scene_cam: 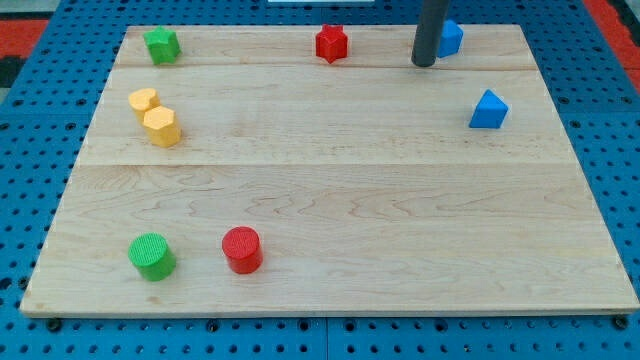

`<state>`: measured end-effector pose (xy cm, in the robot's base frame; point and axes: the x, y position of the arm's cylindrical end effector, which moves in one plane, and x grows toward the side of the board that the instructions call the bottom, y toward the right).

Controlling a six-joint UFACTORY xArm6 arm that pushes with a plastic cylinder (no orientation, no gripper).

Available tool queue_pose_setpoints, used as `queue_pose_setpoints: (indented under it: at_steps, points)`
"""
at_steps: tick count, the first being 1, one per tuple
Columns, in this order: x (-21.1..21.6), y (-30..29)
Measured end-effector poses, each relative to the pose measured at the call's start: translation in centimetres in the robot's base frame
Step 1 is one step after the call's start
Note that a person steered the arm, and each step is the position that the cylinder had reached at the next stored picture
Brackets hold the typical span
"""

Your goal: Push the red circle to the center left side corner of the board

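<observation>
The red circle (242, 249) stands near the view's bottom left of the wooden board (330, 180), just right of a green circle (151, 256). My tip (424, 64) is at the view's top right, far from the red circle. It sits just left of a blue block (450, 38) that the rod partly hides, and right of a red star (331, 43).
A green star (161, 44) sits at the top left corner. A yellow heart (144, 100) and a yellow hexagon (161, 126) touch each other at the left side. A blue triangle block (488, 110) sits at the right. Blue pegboard (30, 150) surrounds the board.
</observation>
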<state>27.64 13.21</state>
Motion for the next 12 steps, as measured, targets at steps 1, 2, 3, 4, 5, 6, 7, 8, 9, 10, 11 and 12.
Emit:
queue_pose_setpoints:
  at_steps: [1,2,3,4,5,6,7,8,9,10,11,12]
  points:
    - [0.1,0.3]
    - [2.3,-0.5]
    - [4.3,-3.3]
    - [14.6,-6.2]
    - [27.2,-12.0]
    - [30.6,-13.0]
    - [30.1,-18.1]
    - [28.9,-22.5]
    - [25.4,-27.2]
    - [22.6,-29.4]
    - [24.7,-26.8]
    - [19.2,-33.0]
